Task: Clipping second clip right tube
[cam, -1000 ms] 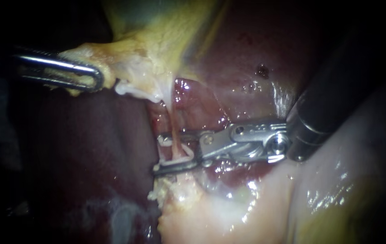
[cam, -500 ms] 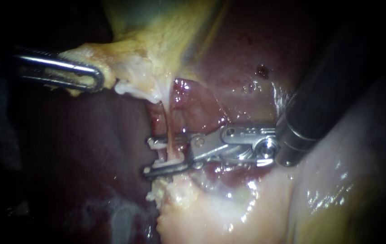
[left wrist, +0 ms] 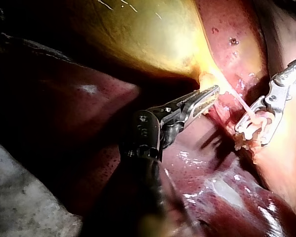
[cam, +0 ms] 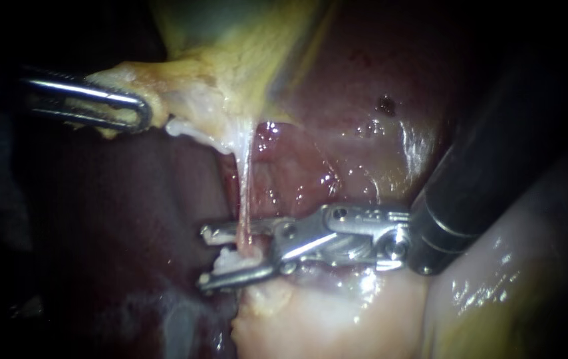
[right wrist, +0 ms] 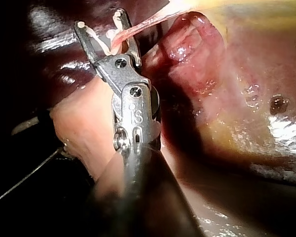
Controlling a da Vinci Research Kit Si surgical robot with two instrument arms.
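Two right instrument (cam: 212, 258) jaws are held spread on a clip (cam: 231, 261) | tube (cam: 244, 199) is straddled, its length crossing theirs (well inside the tips) | gallbladder (cam: 217, 86) is clamped by left instrument (cam: 139, 113).

Surgical bench: liver (cam: 377, 73) and gallbladder (cam: 231, 40)

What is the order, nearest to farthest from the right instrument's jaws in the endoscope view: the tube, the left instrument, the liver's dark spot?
1. Tube, running between the right instrument's jaws, inside the clip they hold.
2. Left instrument, up-left, gripping the gallbladder's edge.
3. Dark spot, up-right on the liver.
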